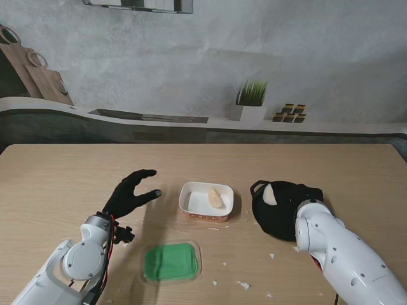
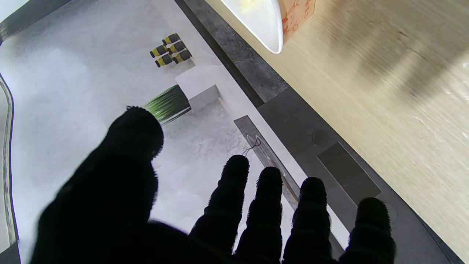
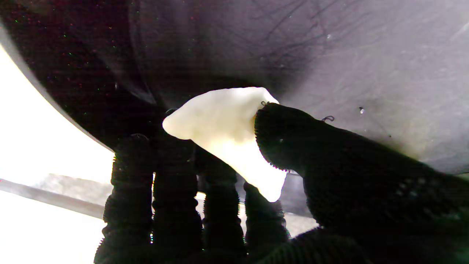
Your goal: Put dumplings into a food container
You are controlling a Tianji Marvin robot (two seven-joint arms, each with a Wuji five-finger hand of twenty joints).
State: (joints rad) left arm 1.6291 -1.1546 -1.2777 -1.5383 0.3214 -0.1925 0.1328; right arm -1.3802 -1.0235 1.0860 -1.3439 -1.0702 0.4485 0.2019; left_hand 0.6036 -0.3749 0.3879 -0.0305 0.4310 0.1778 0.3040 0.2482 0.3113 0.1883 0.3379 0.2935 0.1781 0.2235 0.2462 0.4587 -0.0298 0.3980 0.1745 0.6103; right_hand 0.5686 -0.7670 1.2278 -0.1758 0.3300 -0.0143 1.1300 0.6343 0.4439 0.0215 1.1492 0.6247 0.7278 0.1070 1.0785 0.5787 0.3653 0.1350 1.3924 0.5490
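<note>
A white food container (image 1: pixel 191 202) sits mid-table with one pale dumpling (image 1: pixel 215 197) lying in it; a corner of the container (image 2: pixel 263 25) shows in the left wrist view. My right hand (image 1: pixel 299 194), black-gloved, reaches into a black bowl (image 1: pixel 276 219) to the container's right. Its thumb and fingers (image 3: pixel 289 139) pinch a white dumpling (image 3: pixel 227 132) over the bowl's dark inside (image 3: pixel 366 66); that dumpling (image 1: pixel 270 195) peeks out at the bowl's far edge. My left hand (image 1: pixel 130 194) hovers left of the container, fingers (image 2: pixel 263 205) spread, holding nothing.
A green lid (image 1: pixel 169 262) lies on the table nearer to me than the container. White crumbs (image 1: pixel 243 285) dot the wood near the front. A potted grass plant (image 1: pixel 250 100) and yellow-black bottles (image 1: pixel 290 113) stand on the ledge behind the table.
</note>
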